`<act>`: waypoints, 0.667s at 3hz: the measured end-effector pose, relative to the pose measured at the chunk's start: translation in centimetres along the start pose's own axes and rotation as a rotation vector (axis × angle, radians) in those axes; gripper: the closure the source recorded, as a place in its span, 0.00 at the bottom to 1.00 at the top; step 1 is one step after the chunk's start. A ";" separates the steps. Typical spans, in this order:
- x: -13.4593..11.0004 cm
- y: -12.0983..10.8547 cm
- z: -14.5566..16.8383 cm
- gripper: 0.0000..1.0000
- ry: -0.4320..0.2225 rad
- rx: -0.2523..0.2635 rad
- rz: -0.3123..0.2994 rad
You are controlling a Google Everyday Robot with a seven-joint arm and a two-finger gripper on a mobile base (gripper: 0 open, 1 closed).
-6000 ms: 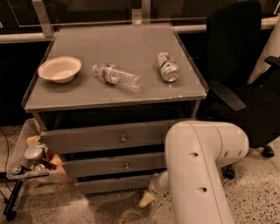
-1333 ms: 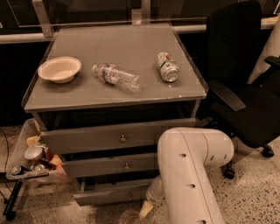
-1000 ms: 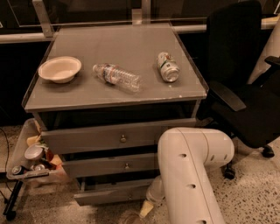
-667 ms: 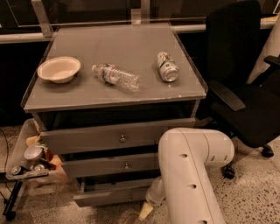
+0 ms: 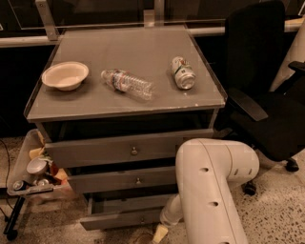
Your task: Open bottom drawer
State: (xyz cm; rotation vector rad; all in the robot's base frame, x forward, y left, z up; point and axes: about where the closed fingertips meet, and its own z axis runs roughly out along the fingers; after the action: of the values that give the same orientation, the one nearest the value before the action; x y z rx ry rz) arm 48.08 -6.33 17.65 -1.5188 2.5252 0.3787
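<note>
The room is dim, with a warm cast; a grey cabinet stands before a dark back wall, its flat surface edged with a clear raised lip; a pale metal rail runs along behind it; a black office chair on castors stands just to its right; the floor is pale speckled stone; a cluttered tray stand sits at the left; the claw hangs low by the cabinet's foot.

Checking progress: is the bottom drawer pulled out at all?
Yes, the bottom drawer front sits forward of the middle drawer with its inside showing, and the gripper is low by its right end.
</note>
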 end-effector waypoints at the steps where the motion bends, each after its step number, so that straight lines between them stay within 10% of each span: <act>1: 0.0 0.0 0.0 0.00 0.000 0.000 0.000; 2: 0.2 0.3 0.0 0.00 0.004 -0.008 0.007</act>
State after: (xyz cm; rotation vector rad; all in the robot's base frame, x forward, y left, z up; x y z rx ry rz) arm 47.70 -6.38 17.62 -1.5155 2.5361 0.3870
